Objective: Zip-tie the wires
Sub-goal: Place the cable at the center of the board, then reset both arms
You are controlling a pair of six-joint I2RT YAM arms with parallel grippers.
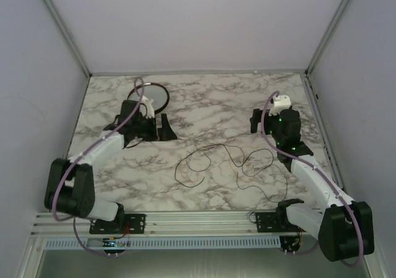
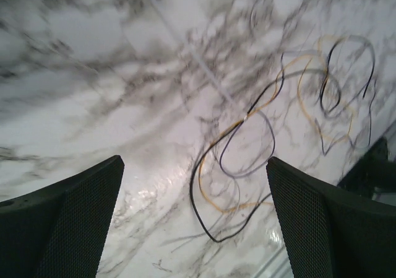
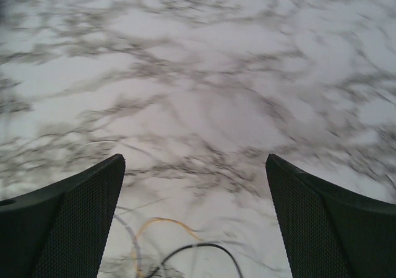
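The wires (image 1: 223,160) lie in loose thin loops on the marble table (image 1: 204,104) between the two arms. In the left wrist view the wires (image 2: 247,148) show black, yellow and grey strands, and the zip tie (image 2: 198,58) lies beyond them as a thin pale straight strip. My left gripper (image 1: 154,133) hangs over the table left of the wires, open (image 2: 193,163), with nothing between its fingers. My right gripper (image 1: 257,122) is at the right above the wires, open (image 3: 195,160) and empty. A few strands of the wires (image 3: 179,241) show at the bottom of the right wrist view.
A round dark-rimmed dish (image 1: 149,96) sits at the back left, just behind the left gripper. Grey walls enclose the table on three sides. Aluminium rails (image 1: 198,219) run along the near edge by the arm bases.
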